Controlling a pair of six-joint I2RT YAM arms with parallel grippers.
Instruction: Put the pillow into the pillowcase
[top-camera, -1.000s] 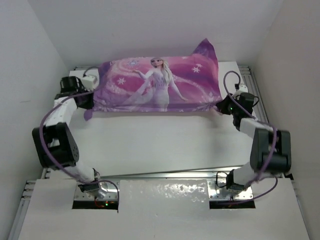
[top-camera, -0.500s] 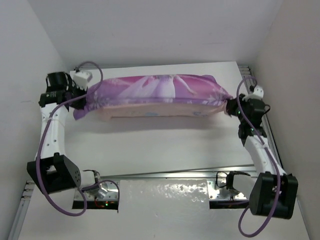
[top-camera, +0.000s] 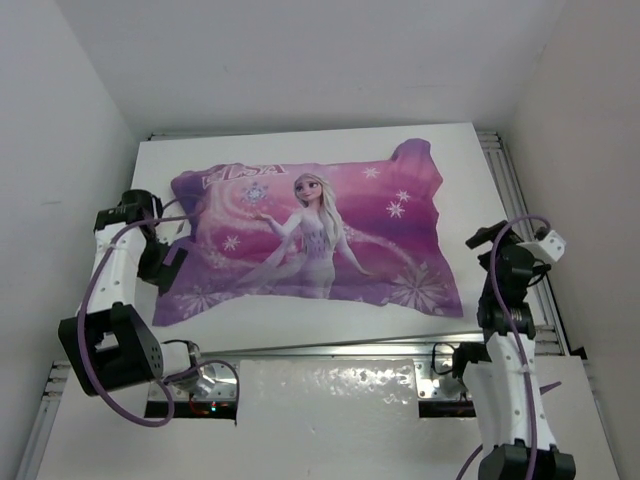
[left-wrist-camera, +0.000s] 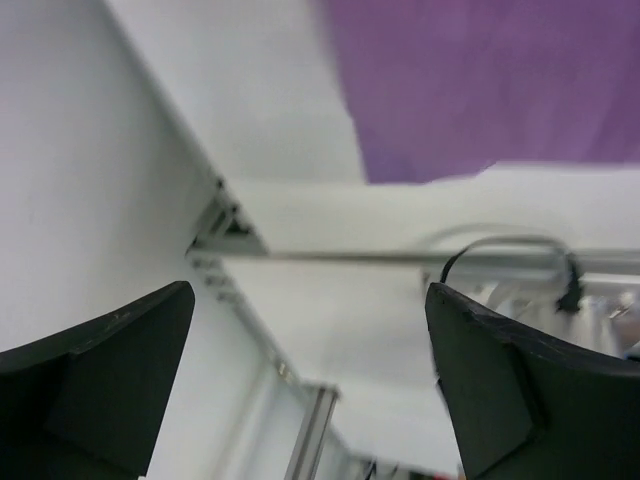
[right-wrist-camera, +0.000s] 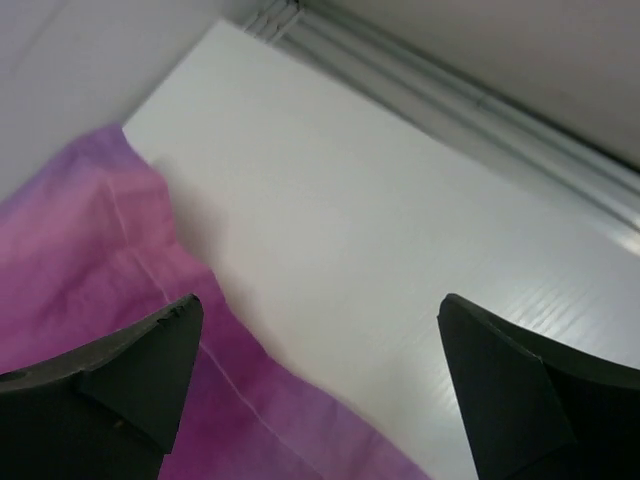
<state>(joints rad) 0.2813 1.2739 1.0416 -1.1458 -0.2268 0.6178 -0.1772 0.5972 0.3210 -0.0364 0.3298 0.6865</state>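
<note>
The pillowcase (top-camera: 310, 235) lies spread on the white table (top-camera: 300, 150), purple side up, with the blonde princess and snowflakes showing. It looks flat and empty. The pillow is out of view; no white of it shows. My left gripper (top-camera: 167, 267) hovers at the case's near left corner, open, nothing between its fingers. In the left wrist view the left gripper (left-wrist-camera: 308, 300) frames the table's edge rail and the area past it, with purple fabric (left-wrist-camera: 480, 80) above it. My right gripper (top-camera: 482, 240) is open just off the case's right edge. The right gripper (right-wrist-camera: 320, 305) is empty, with the case's hem (right-wrist-camera: 150, 330) by its left finger.
White walls close in on the left, back and right. Metal rails run along the table's right edge (top-camera: 515, 200) and its near edge (top-camera: 330, 348). The arm bases (top-camera: 200, 385) sit below the near rail. A cable and rail (left-wrist-camera: 500, 260) show past the table edge.
Both grippers held the case's ends up off the table; now they are open and drawn back toward the near side. The case has dropped flat, picture up.
</note>
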